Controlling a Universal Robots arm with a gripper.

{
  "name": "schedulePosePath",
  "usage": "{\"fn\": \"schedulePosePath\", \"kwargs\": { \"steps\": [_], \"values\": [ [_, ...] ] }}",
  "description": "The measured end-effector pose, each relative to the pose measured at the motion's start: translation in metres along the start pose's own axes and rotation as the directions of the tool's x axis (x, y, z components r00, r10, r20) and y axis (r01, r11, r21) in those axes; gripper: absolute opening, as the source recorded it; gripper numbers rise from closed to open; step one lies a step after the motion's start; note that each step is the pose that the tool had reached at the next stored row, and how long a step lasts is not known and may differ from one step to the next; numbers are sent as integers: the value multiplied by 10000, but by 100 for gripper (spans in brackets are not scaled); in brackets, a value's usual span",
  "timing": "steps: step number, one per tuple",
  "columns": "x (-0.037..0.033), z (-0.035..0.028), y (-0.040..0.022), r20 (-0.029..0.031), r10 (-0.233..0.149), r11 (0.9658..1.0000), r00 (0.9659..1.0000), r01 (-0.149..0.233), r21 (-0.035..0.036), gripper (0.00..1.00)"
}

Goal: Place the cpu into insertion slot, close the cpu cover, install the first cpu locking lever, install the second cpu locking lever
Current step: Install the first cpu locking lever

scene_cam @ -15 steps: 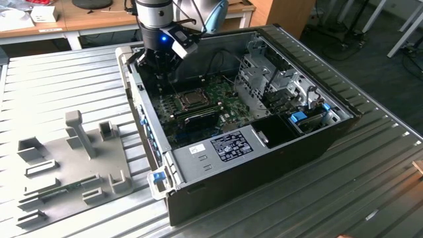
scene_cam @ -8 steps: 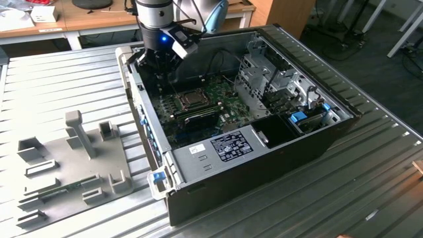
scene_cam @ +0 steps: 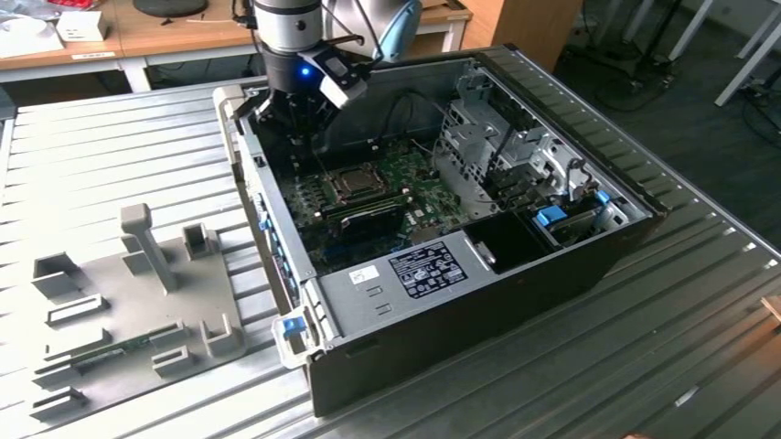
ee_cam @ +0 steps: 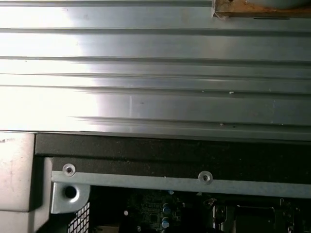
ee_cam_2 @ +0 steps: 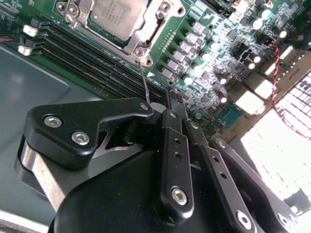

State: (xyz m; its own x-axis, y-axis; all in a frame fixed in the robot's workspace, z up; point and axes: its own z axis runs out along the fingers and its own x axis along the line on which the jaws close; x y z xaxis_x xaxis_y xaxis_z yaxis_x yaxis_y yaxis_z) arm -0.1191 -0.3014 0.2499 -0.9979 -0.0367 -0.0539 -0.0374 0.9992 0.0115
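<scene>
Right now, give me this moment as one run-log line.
cpu: seated | cpu cover: closed over it | locking lever: raised | pincer: at lever's free end

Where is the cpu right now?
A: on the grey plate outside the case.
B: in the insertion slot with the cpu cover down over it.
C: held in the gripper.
B: in the second wrist view the cpu lies flat on the board, framed by the lowered cpu cover.

We're seeing a dull grey metallic cpu (ee_cam_2: pixel 115 14), a shiny silvery metal cpu cover (ee_cam_2: pixel 146 36), a matt black gripper (ee_cam_2: pixel 161 106), a ribbed, glossy bare-metal table (ee_cam: pixel 146 73).
</scene>
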Motion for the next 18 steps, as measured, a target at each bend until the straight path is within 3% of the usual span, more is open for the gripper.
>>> {"fn": "schedulePosePath", "kwargs": {
  "steps": [11,18],
  "values": [
    [-81,8,-3,0,0,10000,10000,0,-2,10],
    [-94,9,-3,0,-1,10000,10000,1,-2,10]
  ]
}}
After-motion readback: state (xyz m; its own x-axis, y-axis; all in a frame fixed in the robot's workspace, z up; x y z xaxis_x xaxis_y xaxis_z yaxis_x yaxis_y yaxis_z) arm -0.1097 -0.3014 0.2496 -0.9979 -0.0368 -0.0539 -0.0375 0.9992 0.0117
